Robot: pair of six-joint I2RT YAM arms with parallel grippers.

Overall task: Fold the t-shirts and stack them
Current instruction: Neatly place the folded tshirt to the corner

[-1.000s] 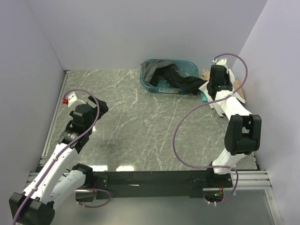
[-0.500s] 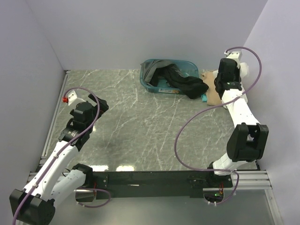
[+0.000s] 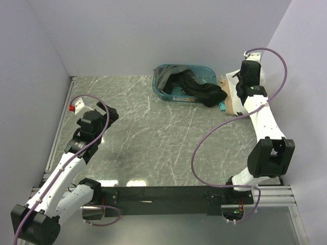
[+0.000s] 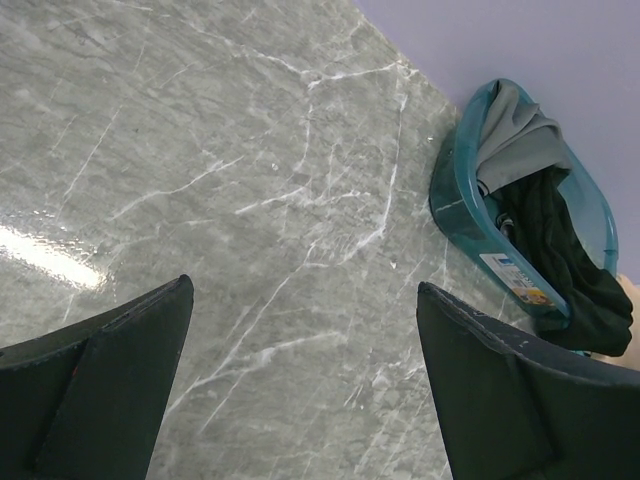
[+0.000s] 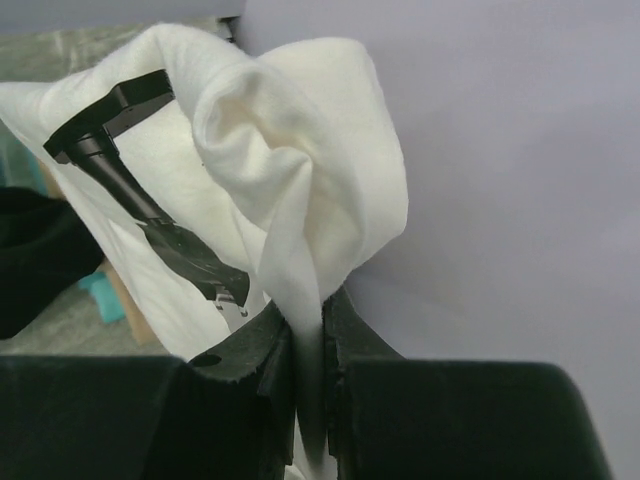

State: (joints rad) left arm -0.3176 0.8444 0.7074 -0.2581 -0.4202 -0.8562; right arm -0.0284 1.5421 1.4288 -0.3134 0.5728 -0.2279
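My right gripper (image 5: 308, 325) is clamped on the white t-shirt (image 5: 300, 150): a thin pinch of cloth runs down betw. the two fingers, jaws nearly together. The shirt is up off the table, at the far right corner close to the right wall. It looks white with a large black print, soft and bunched. Above the pinch it billows into a rounded, hood-like fold, w/ a broader flat sheet spreading to the left.

My left gripper (image 4: 305, 290) is released, jaws wide apart w/ nothing betw. them. It hangs over bare grey marble-look table (image 3: 153, 132) on the left side, well apart from the laundry.

Other shirts: the teal basket (image 3: 162, 92) sits at the far edge, right of centre. A dark grey t-shirt (image 4: 510, 130) is draped over its left end. A black t-shirt (image 3: 204, 92), crumpled, spills over the basket's right rim onto the table. Just right of that lies the tan t-shirt (image 3: 232, 102), on the table near my right arm, only partly visible from above
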